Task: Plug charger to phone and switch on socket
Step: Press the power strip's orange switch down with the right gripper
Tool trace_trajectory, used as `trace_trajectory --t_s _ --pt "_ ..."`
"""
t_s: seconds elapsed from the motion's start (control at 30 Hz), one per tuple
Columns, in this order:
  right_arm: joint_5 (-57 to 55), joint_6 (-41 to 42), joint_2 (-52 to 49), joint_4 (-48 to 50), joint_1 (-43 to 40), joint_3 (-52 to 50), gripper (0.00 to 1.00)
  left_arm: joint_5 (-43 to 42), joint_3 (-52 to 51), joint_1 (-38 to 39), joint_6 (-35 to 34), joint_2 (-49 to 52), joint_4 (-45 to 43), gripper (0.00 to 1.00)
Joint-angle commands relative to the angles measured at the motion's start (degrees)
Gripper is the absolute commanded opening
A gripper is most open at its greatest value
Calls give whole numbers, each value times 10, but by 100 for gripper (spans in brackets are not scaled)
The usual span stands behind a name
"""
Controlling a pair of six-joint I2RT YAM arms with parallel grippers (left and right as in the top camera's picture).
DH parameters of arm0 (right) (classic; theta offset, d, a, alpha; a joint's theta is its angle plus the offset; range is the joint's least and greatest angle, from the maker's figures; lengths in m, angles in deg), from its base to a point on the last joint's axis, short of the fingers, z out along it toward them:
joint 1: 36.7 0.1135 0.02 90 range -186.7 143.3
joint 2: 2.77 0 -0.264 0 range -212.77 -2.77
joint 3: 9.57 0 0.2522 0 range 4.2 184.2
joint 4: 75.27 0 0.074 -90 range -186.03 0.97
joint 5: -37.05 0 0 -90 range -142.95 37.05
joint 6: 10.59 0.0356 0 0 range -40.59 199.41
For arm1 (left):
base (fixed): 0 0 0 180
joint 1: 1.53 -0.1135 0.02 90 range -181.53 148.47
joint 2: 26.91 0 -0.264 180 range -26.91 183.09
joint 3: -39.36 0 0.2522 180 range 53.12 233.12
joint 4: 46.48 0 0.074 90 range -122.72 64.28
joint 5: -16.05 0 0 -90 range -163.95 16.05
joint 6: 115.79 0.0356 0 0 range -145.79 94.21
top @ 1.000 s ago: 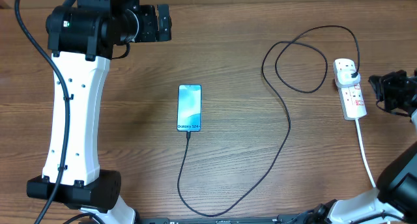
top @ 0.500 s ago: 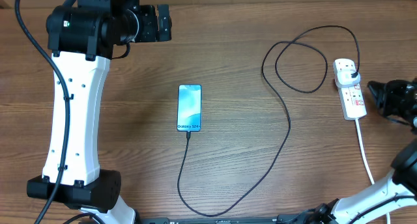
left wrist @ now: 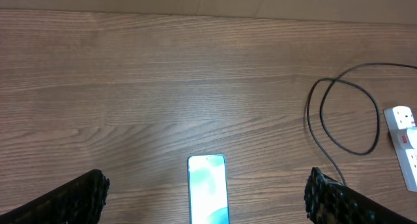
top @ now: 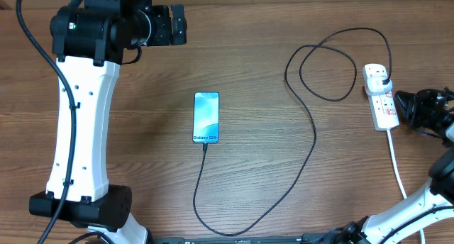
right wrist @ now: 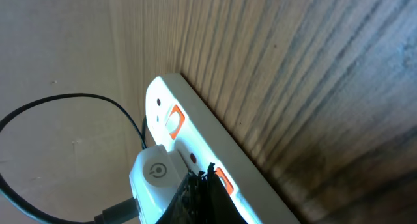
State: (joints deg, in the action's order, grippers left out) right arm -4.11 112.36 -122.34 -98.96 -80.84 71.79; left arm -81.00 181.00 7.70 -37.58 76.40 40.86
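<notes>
The phone lies flat mid-table with its blue-teal screen lit, and also shows in the left wrist view. The black charger cable has its tip at the phone's near end and loops to a plug block seated in the white socket strip. My right gripper is shut, its tip against the strip beside an orange switch and the white plug block. My left gripper is open and empty, high above the phone.
The strip's thick white cord runs toward the near right edge. A second orange switch sits toward the strip's end. The left arm's white link stands over the table's left side. The cable makes a loop at back right.
My right gripper has moved left to the side of the socket strip. The left arm, phone and cable have not moved.
</notes>
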Motion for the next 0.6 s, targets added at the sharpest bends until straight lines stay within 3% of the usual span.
trace_trajectory --t_s 0.0,0.57 --pt "8 -13 -4 11 4 7 4 -2 2 -2 4 5 -1 100" --pt "-29 -4 -6 31 27 -14 4 -2 2 -2 4 5 -1 100"
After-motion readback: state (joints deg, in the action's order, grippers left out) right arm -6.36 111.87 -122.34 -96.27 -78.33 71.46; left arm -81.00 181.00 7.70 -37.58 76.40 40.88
